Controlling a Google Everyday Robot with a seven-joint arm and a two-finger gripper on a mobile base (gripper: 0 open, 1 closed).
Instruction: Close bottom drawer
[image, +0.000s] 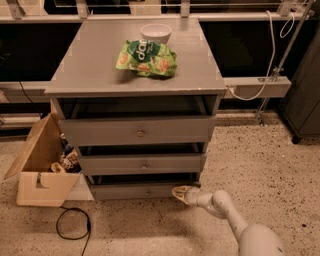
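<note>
The grey cabinet has three drawers. The bottom drawer (142, 191) has the slimmest front and a tiny round knob (147, 193); its front stands slightly out from the cabinet frame. My gripper (180, 193) is at floor level, touching the right end of the bottom drawer's front. The white arm (225, 210) runs back from it to the lower right.
The middle drawer (142, 163) and top drawer (137, 131) stand slightly out. A green chip bag (146, 58) and a white bowl (155, 33) sit on the cabinet top. An open cardboard box (42, 167) and a black cable loop (72, 225) lie on the floor at left.
</note>
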